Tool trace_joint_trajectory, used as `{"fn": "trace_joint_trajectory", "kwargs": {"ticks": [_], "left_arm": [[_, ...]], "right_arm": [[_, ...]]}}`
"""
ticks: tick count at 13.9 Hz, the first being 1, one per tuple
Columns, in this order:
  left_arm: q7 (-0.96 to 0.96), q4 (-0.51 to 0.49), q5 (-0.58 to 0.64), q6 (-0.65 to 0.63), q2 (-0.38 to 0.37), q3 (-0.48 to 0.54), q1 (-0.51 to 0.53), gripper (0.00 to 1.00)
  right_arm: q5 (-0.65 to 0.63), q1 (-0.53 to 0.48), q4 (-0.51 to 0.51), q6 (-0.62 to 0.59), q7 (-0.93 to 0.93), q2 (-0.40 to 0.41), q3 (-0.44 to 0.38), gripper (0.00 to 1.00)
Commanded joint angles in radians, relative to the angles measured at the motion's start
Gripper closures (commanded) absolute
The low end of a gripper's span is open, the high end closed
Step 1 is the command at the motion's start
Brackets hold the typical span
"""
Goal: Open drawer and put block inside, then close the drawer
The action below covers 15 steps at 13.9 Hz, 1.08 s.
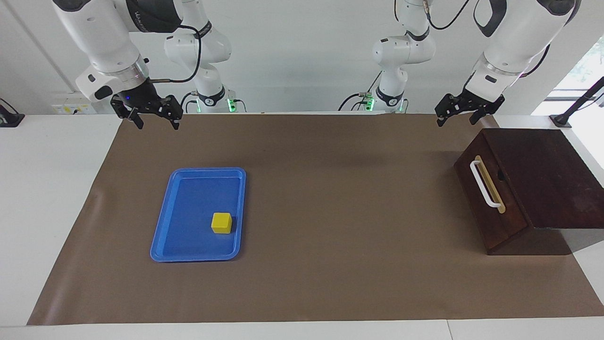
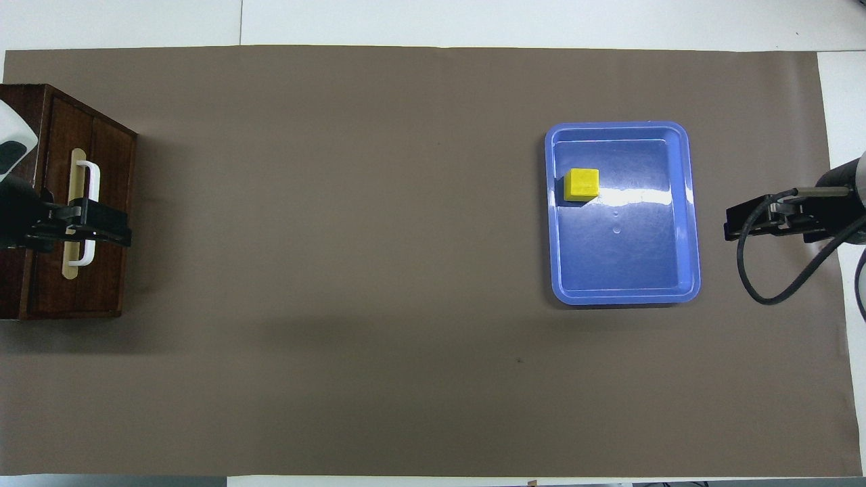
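In the facing view, two white Franka arms hang over the robots' edge of a brown mat (image 1: 330,212), both grippers raised and empty. The right gripper (image 1: 155,118) hovers over the mat's edge at the right arm's end of the table, its black fingers spread wide and touching nothing. The left gripper (image 1: 457,114) hangs above the dark brown wooden box (image 1: 542,174) at the left arm's end, jaws likewise parted and clear of the wood. The drawer (image 1: 490,208) sits shut in the box, its white bar handle (image 1: 483,184) mounted on a tan strip. Well apart from the box, toward the right arm's end, a flat blue tray (image 1: 163,236) lies on the mat, and the small yellow block (image 1: 222,222) rests inside it, in the part of the tray farther from the robots and on the side toward the box. In the overhead view, the left gripper (image 2: 101,226) covers the middle of the handle (image 2: 93,182) on the closed drawer (image 2: 108,270), though the facing view shows it held high above the box (image 2: 27,297). The right gripper (image 2: 734,226) shows beside the tray (image 2: 626,294), over bare mat (image 2: 372,270) at the side away from the box, holding nothing. The block (image 2: 582,184) stands in the tray near the wall that faces the box, farther from the robots than the tray's middle.
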Motion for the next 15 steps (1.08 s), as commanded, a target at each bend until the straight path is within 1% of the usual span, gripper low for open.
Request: {"fn": "trace_joint_trajectory", "kwargs": {"ticks": [1,6,7,8,9,10,11,12,13,14,15], "left_arm": [[0.008,-0.006,-0.007,-0.007,-0.015,-0.002,0.008,0.0],[0.008,-0.006,-0.007,-0.007,-0.015,-0.002,0.008,0.0],[0.007,-0.006,-0.007,-0.007,-0.015,-0.002,0.008,0.0],[0.004,-0.006,-0.007,-0.005,-0.015,-0.004,0.006,0.0],[-0.022,-0.012,-0.007,0.004,-0.016,-0.004,0.008,0.0],[-0.038,-0.041,0.01,0.028,-0.024,-0.004,0.003,0.0],[-0.041,-0.081,0.047,0.091,-0.039,-0.008,-0.009,0.0],[-0.041,-0.128,0.088,0.145,-0.041,-0.017,-0.015,0.0],[-0.041,-0.148,0.137,0.171,-0.035,-0.018,-0.044,0.0],[-0.041,-0.164,0.188,0.187,-0.022,-0.019,-0.057,0.0],[-0.042,-0.187,0.22,0.217,-0.012,-0.019,-0.057,0.0]], "right_arm": [[-0.022,-0.008,-0.01,-0.006,0.006,-0.01,0.007,0.0],[-0.019,-0.016,-0.016,-0.005,-0.017,-0.022,0.005,0.0],[-0.002,-0.026,-0.031,0.003,-0.029,-0.026,0.004,0.0],[0.016,-0.031,-0.034,0.035,-0.016,-0.02,0.002,0.0],[0.019,-0.027,-0.031,0.055,0.062,-0.01,0.003,0.0],[0.024,-0.03,-0.024,0.06,0.211,0.016,0.005,0.0],[0.045,-0.04,0.01,0.06,0.34,0.067,0.005,0.0],[0.093,-0.048,0.077,0.049,0.424,0.148,-0.001,0.0],[0.11,-0.057,0.137,0.05,0.507,0.218,-0.006,0.0],[0.117,-0.06,0.173,0.067,0.638,0.271,-0.004,0.0],[0.14,-0.06,0.185,0.105,0.752,0.303,-0.004,0.0]]}}
